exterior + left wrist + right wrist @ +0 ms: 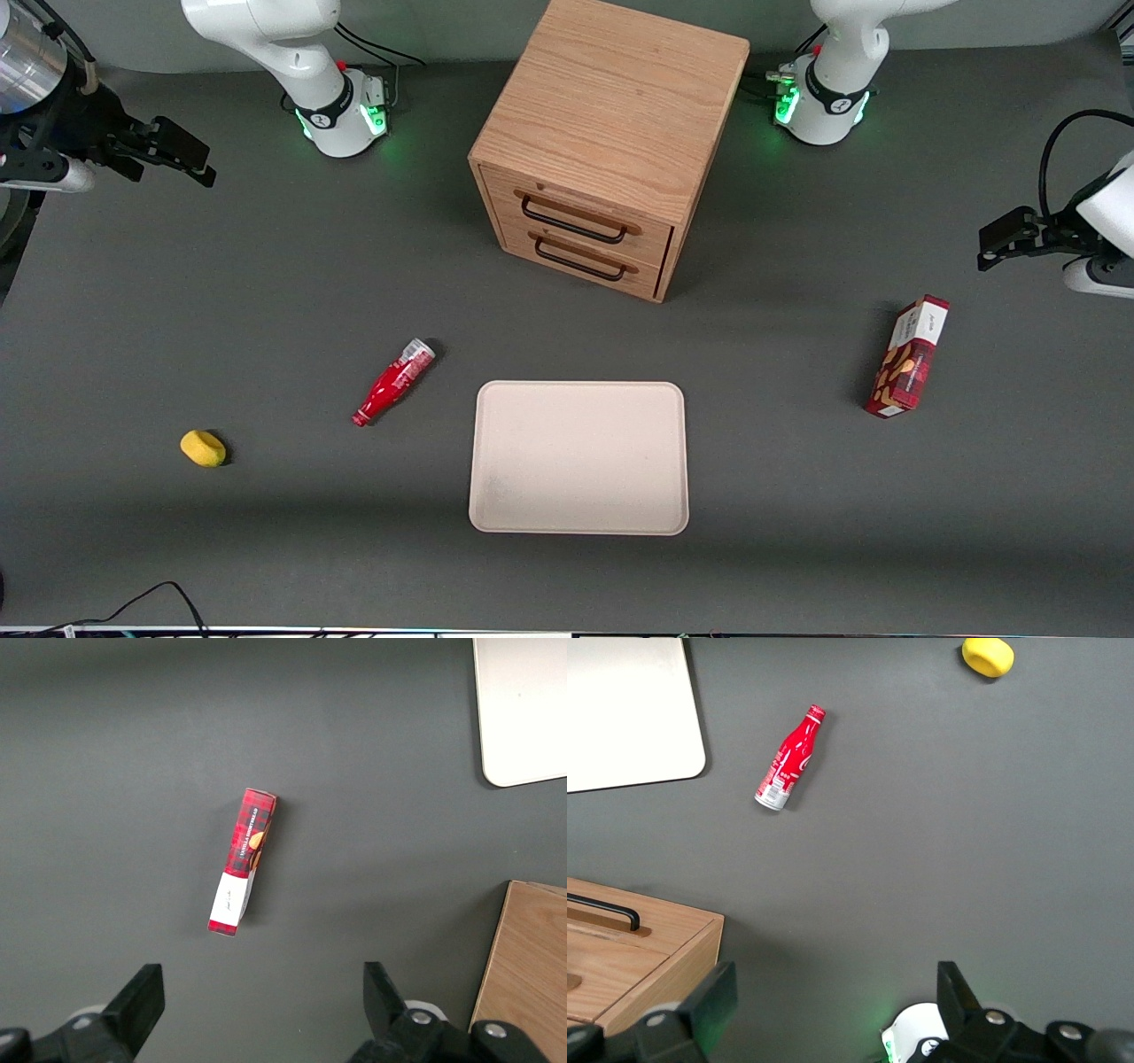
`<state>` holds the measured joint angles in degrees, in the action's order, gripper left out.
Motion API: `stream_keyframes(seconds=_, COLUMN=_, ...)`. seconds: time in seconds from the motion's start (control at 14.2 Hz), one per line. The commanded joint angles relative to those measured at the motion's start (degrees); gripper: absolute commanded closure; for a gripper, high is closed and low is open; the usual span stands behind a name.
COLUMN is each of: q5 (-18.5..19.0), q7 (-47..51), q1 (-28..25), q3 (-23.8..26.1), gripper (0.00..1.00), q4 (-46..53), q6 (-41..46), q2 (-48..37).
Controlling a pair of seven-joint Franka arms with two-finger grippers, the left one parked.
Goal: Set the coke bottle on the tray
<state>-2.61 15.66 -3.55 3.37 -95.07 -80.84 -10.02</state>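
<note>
A: Front view — the coke bottle point(394, 380) lies on its side on the table, just beside the tray point(578, 523), not on it. The gripper point(182, 155) hovers high, well apart, at the working arm's end.

B: Right wrist view — the fingers point(709, 1001) are spread, holding nothing. The bottle point(790, 757) is round, so an off-centre pinch could roll it away — toward the tray.

The working arm's pincer point(182, 161) hangs raised, fingers point(713, 1005) spread apart.
</note>
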Motion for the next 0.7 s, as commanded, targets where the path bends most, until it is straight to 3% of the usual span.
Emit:
stream_keyframes(seconds=0.0, q5=-1.43, q7=-1.33, q1=-0.14, q3=-1.08, gripper=0.00, q4=1.55, q6=1.29, q2=0.70)
stream_keyframes(seconds=0.63, q5=-1.16, q7=-3.54, q1=-0.40, q3=-0.74, gripper=0.00, q4=1.90, q6=1.30, q2=1.66)
